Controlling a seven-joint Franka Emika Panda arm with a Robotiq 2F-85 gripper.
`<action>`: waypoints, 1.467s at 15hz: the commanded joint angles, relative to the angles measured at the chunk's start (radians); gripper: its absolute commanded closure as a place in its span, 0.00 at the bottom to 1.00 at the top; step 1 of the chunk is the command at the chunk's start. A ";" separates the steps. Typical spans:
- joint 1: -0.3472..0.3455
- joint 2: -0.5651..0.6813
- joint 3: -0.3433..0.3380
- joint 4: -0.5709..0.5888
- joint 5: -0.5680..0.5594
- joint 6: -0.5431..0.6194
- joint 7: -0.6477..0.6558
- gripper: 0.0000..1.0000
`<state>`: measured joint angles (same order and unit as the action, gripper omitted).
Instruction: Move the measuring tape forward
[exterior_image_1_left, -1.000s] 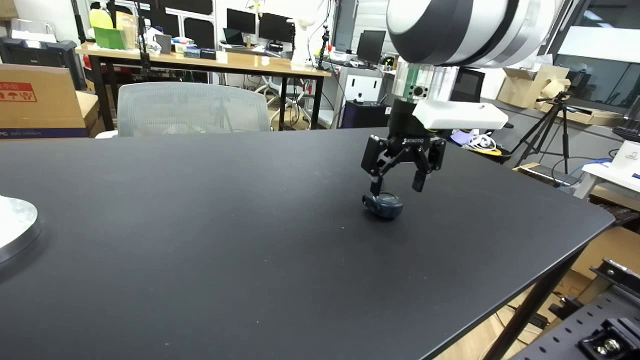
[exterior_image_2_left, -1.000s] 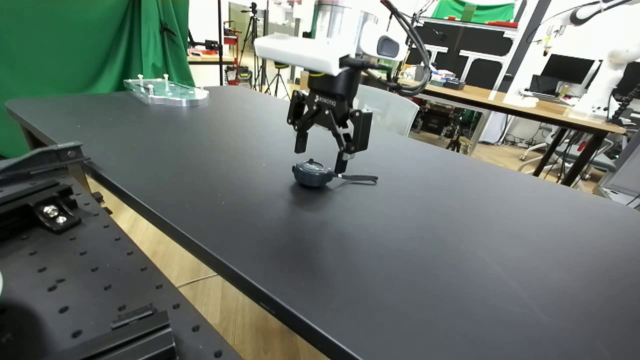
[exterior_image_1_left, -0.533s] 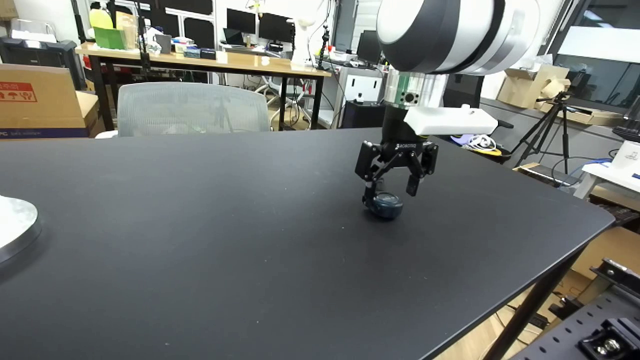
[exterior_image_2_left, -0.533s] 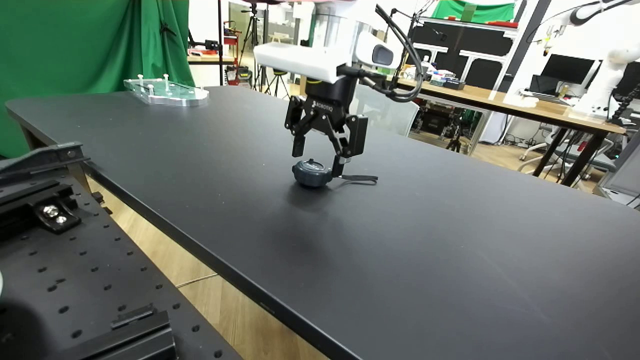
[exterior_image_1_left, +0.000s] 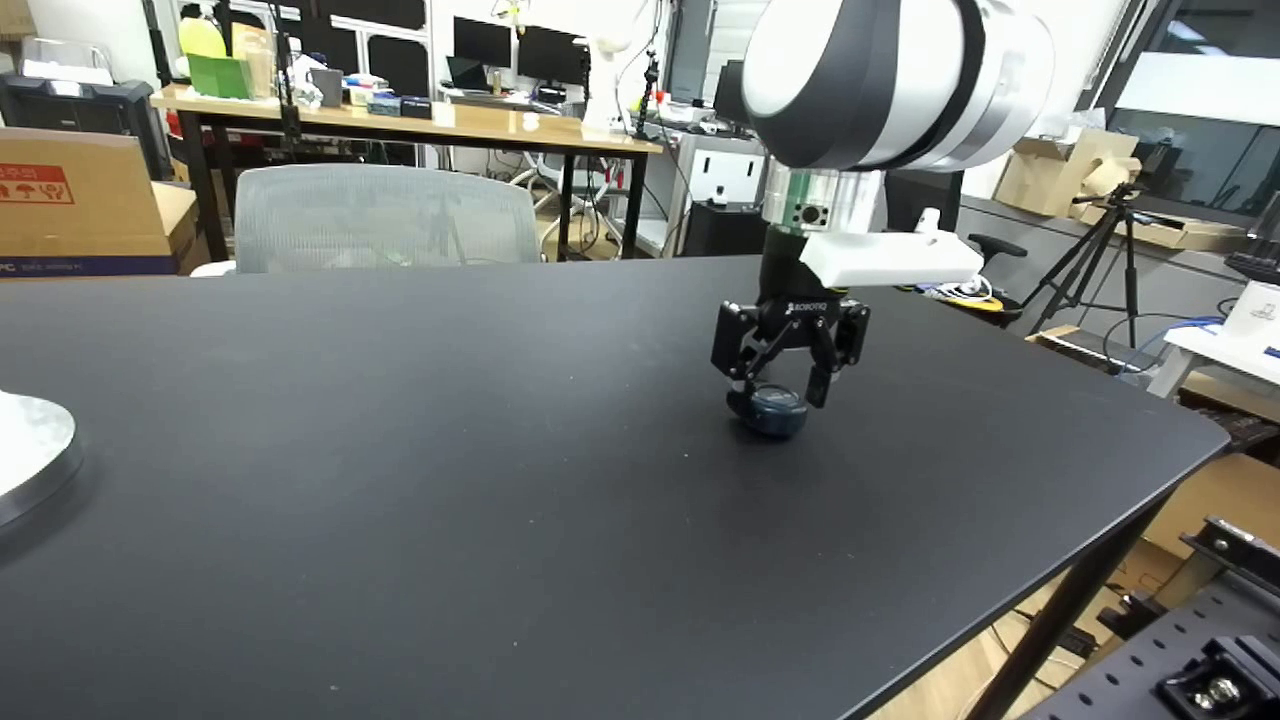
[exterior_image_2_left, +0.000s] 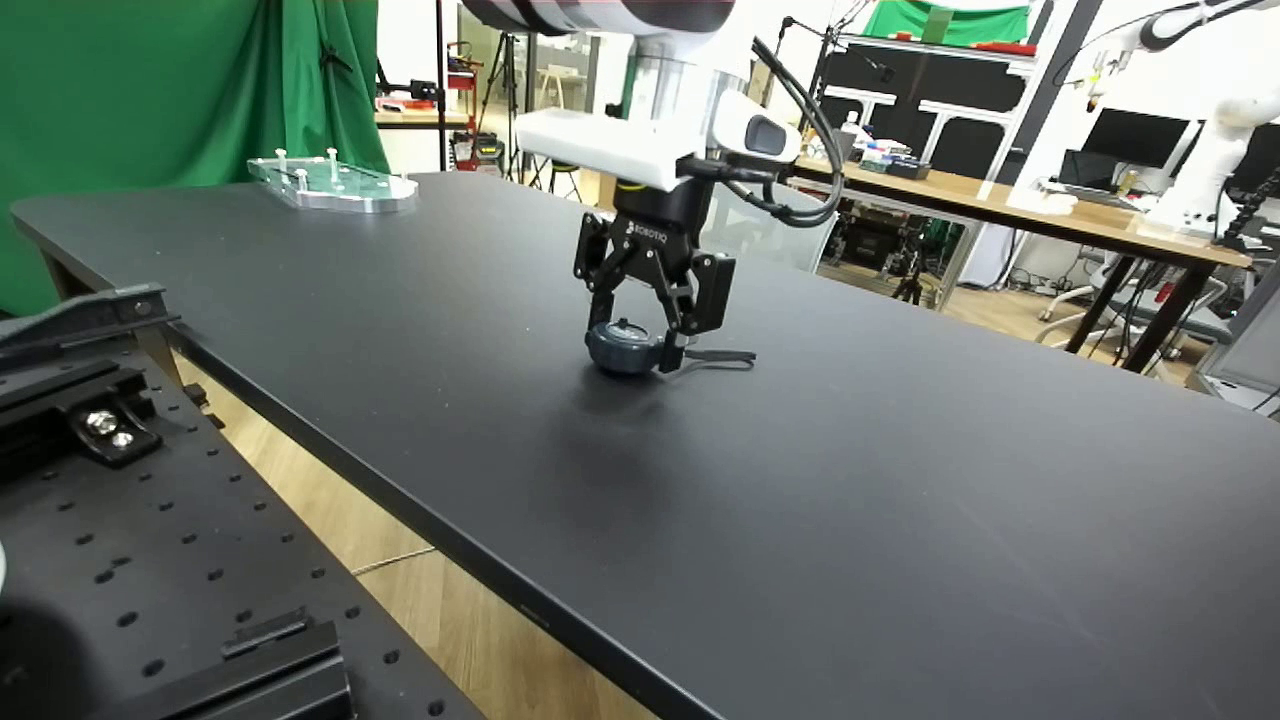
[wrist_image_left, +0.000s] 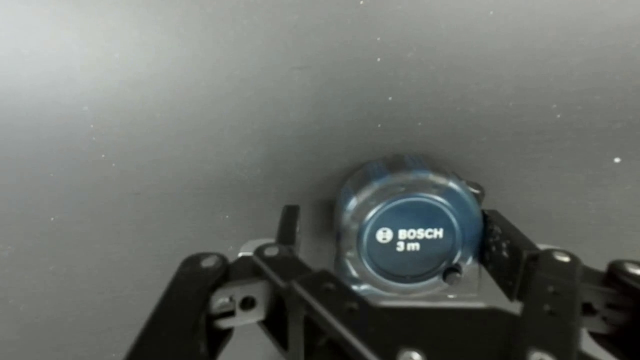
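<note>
The measuring tape (exterior_image_1_left: 778, 414) is a small, rounded blue-black thing lying flat on the dark table, in both exterior views. A thin wrist strap (exterior_image_2_left: 722, 356) trails from it. In the wrist view the tape (wrist_image_left: 411, 237) shows a blue face with "BOSCH 3 m". My gripper (exterior_image_1_left: 779, 398) points down with its fingers lowered around the tape, also seen in an exterior view (exterior_image_2_left: 636, 340). In the wrist view my gripper (wrist_image_left: 392, 224) is open. Its right finger is against or very close to the tape's side; a gap separates the left finger from it.
A white round-edged object (exterior_image_1_left: 30, 445) stands at the table's edge of view. A clear plate with white pegs (exterior_image_2_left: 335, 190) lies at the table's far end. A mesh chair (exterior_image_1_left: 385, 220) stands behind the table (exterior_image_1_left: 450, 500). A perforated black platform (exterior_image_2_left: 200, 560) is beside it.
My gripper has come down from above the tape, so that its fingers now stand on either side of it. The measuring tape has not visibly moved.
</note>
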<state>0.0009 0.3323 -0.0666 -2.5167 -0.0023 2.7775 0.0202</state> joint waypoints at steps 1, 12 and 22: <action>0.010 0.016 -0.008 0.024 -0.014 -0.006 0.041 0.40; 0.056 -0.037 -0.018 0.077 -0.067 -0.033 0.057 0.57; 0.092 0.029 0.029 0.235 -0.076 -0.116 0.048 0.57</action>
<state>0.0880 0.3317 -0.0480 -2.3346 -0.0610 2.7023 0.0345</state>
